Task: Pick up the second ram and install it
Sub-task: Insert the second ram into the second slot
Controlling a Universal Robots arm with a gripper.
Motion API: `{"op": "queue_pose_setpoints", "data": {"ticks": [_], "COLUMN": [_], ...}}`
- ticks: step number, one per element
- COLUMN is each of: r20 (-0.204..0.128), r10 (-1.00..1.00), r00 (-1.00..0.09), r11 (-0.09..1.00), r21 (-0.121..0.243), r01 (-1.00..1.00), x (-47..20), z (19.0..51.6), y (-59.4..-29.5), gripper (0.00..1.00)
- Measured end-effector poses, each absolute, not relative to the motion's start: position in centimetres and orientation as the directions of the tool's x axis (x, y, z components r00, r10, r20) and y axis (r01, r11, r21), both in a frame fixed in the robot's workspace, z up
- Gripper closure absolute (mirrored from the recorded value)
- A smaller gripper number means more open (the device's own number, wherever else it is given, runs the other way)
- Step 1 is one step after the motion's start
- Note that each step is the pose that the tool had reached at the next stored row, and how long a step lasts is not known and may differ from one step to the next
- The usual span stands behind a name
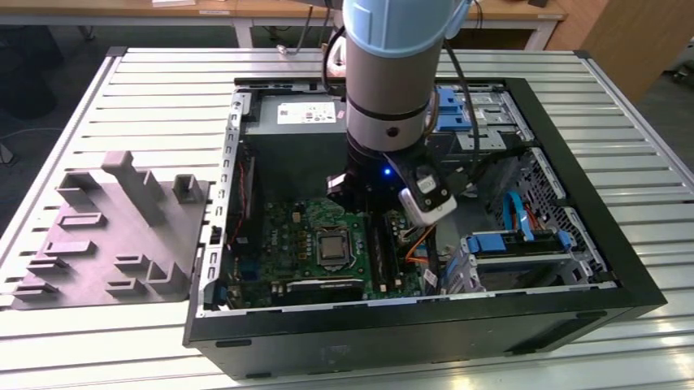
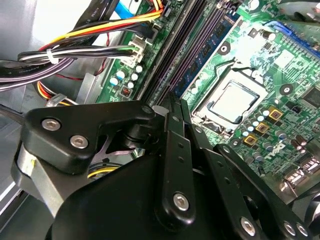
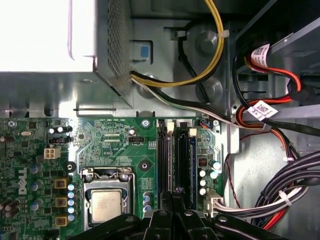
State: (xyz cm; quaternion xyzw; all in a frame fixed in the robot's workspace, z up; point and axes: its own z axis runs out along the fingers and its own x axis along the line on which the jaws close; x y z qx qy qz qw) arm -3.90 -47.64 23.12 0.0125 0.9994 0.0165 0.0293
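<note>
The gripper [image 2: 172, 103] hangs low inside the open computer case [image 1: 548, 313]. Its two black fingers [image 2: 176, 150] are drawn together, with nothing visible between them, and their tips sit just above the bank of long black memory slots [image 3: 170, 150]. The second ram [image 2: 207, 47], a blue-green stick with dark chips, stands on edge in that bank just beyond the fingertips, on the side nearest the processor socket [image 2: 232, 102]. It is apart from the fingers, and whether it is fully seated cannot be told.

The socket lies on the green motherboard [image 3: 115, 135] close beside the gripper. On the opposite side of the gripper, a bundle of black, white, yellow and red cables [image 2: 90, 52] runs to a white connector at the board's edge. Past the far end of the slots from the gripper sits the metal power supply box [image 3: 45, 35].

In the exterior view the arm [image 1: 391, 73] comes down into the case from above. Well away from the gripper, outside the case, a grey moulded fixture [image 1: 109, 236] lies on the slatted metal table [image 1: 162, 81].
</note>
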Motion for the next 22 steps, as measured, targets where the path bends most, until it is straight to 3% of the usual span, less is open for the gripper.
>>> {"op": "queue_pose_setpoints", "data": {"ticks": [8,22], "r20": [-0.058,-0.057], "r10": [0.028,0.026], "r00": [-0.998,-0.998], "r11": [0.997,0.995], "r21": [0.073,0.096], "r01": [0.024,0.02], "x": [-3.9,-3.9], "z": [23.1,23.0], "y": [-48.2,-49.1], "gripper": [0.88,0.88]}}
